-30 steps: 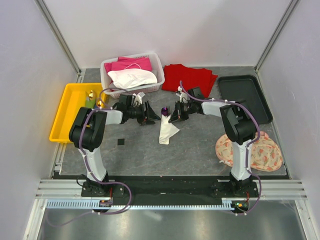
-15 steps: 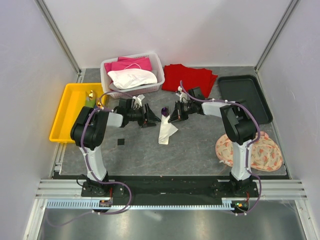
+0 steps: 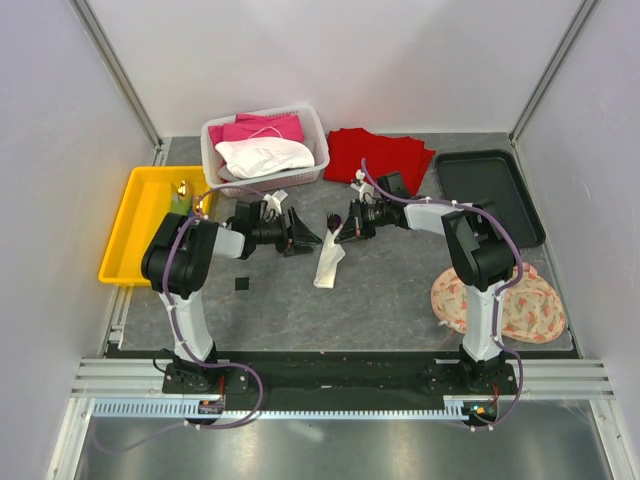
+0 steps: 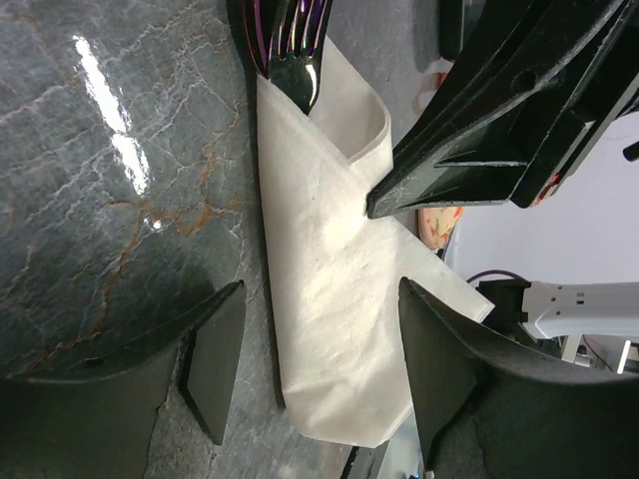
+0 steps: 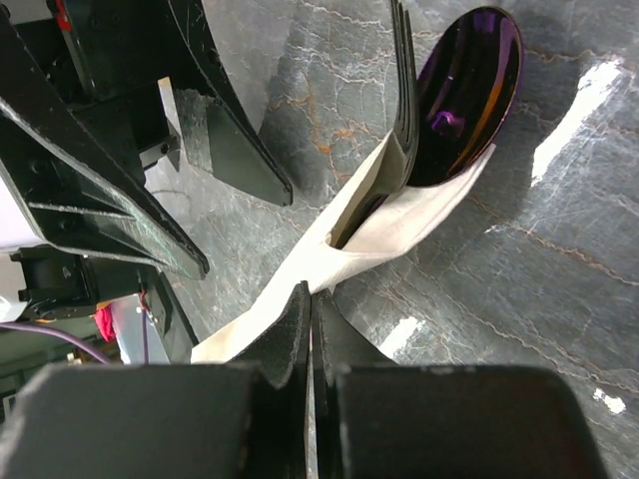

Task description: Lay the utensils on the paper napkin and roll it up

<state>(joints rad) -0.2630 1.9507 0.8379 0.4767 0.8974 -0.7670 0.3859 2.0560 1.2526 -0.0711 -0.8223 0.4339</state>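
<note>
The off-white paper napkin (image 3: 327, 262) lies partly rolled on the grey table between my two grippers. A purple fork (image 4: 290, 40) and a purple spoon (image 5: 469, 100) stick out of its far end. My left gripper (image 3: 300, 238) is open, and its fingers (image 4: 215, 369) stand to the left of the roll (image 4: 329, 299) without touching it. My right gripper (image 3: 345, 232) is shut, with its tips (image 5: 310, 299) pinched on the napkin's folded edge (image 5: 300, 264). Green utensils with gold ends (image 3: 183, 192) lie in the yellow tray.
The yellow tray (image 3: 130, 235) is at the left. A white basket (image 3: 213, 150) of pink and white fabric is at the back, and a red cloth (image 3: 385, 155) lies beside it. A black tray (image 3: 490, 195) is at the right. A floral hat (image 3: 500, 300) lies near the right arm's base. A small black square (image 3: 241, 284) lies on the table.
The napkin has become narrower and has shifted slightly left. The right gripper has barely moved. The left gripper has stayed open beside the roll.
</note>
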